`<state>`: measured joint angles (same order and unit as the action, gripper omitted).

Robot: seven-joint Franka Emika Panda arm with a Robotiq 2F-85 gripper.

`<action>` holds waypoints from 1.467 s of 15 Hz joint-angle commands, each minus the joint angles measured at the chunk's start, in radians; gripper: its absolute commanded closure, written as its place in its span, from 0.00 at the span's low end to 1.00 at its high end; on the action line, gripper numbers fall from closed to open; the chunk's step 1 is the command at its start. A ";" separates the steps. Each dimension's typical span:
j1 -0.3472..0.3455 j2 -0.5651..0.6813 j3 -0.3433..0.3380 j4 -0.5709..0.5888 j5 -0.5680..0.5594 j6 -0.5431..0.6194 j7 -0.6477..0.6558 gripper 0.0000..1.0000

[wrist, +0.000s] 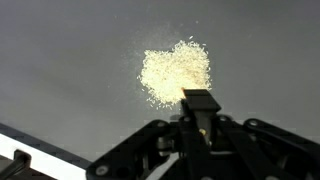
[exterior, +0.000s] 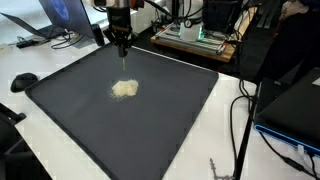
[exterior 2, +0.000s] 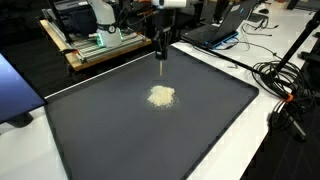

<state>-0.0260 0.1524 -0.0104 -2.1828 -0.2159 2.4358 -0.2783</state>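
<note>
In the wrist view, the gripper point(wrist: 200, 120) is clenched around a slim pale tool point(wrist: 199, 99). The tool's tip is in the air above a pale grain pile point(wrist: 174, 72), which lies mid-way across the black mat point(wrist: 60, 60) beyond.

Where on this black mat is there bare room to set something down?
Most of the black mat is bare: the broad stretch between the pale grain pile and its near edge, and both side margins. Crowded: by the pile, where the end effector holds a thin tool, and the cables beside the mat.
</note>
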 commanded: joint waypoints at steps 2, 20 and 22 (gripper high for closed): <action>0.002 0.072 -0.016 0.045 -0.036 0.014 0.041 0.97; -0.036 0.285 -0.030 0.168 0.007 0.057 0.016 0.97; -0.041 0.304 -0.030 0.179 0.008 0.057 0.014 0.97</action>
<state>-0.0532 0.4189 -0.0429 -2.0369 -0.2174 2.4858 -0.2614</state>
